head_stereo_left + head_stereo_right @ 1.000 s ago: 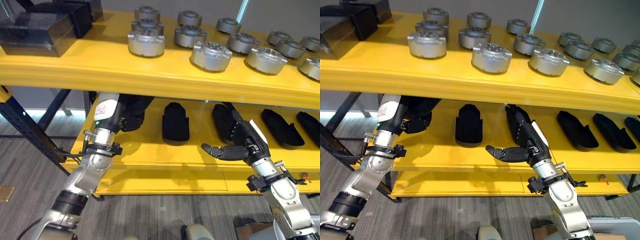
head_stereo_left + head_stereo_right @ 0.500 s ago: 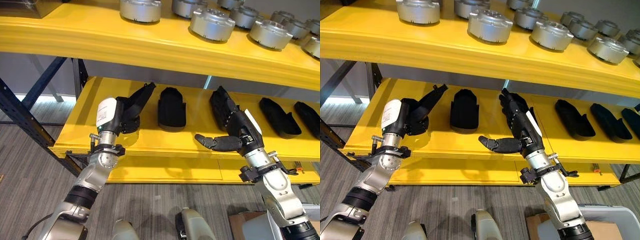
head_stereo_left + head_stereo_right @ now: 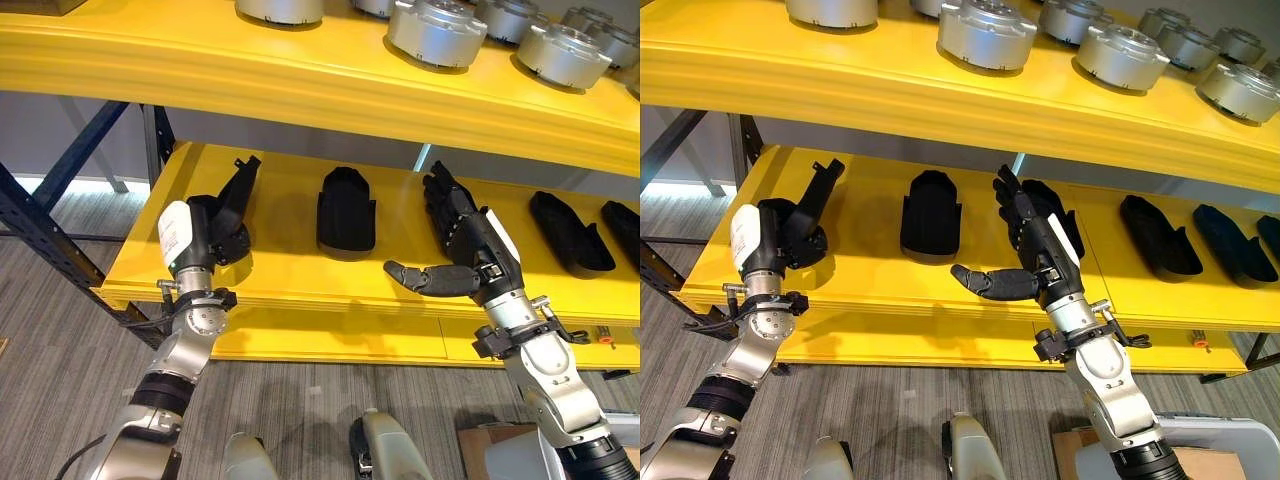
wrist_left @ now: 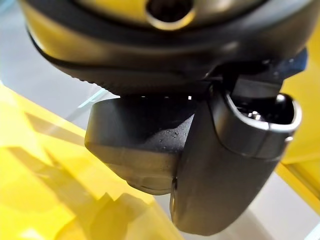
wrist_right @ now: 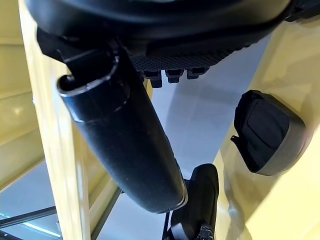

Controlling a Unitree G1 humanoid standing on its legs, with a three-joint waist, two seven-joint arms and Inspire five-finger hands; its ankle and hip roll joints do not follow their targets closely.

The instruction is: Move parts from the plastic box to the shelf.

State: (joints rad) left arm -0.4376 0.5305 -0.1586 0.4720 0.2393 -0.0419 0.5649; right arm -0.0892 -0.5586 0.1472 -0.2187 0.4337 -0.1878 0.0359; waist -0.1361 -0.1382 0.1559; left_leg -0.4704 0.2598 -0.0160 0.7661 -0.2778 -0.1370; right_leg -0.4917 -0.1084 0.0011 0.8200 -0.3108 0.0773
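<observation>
My left hand [image 3: 220, 233] sits at the left end of the yellow lower shelf [image 3: 300, 282], its fingers curled round a black moulded part [image 3: 240, 182] that sticks up and away from it. My right hand [image 3: 468, 243] hovers open over the middle of the same shelf, fingers straight and thumb [image 5: 125, 135] stretched out to the left. Right behind its fingers lies another black part [image 3: 1045, 197]. One more black part [image 3: 347, 208] rests on the shelf between the two hands.
Three further black parts [image 3: 570, 230] lie to the right on the lower shelf. The upper yellow shelf [image 3: 300, 75] overhangs it and carries several round silver parts [image 3: 437, 30]. Dark blue rack struts [image 3: 40, 225] stand at the left.
The camera has tipped downward. My left hand has come down towards the lower shelf, still holding the black part. The right hand has stayed open in place.
</observation>
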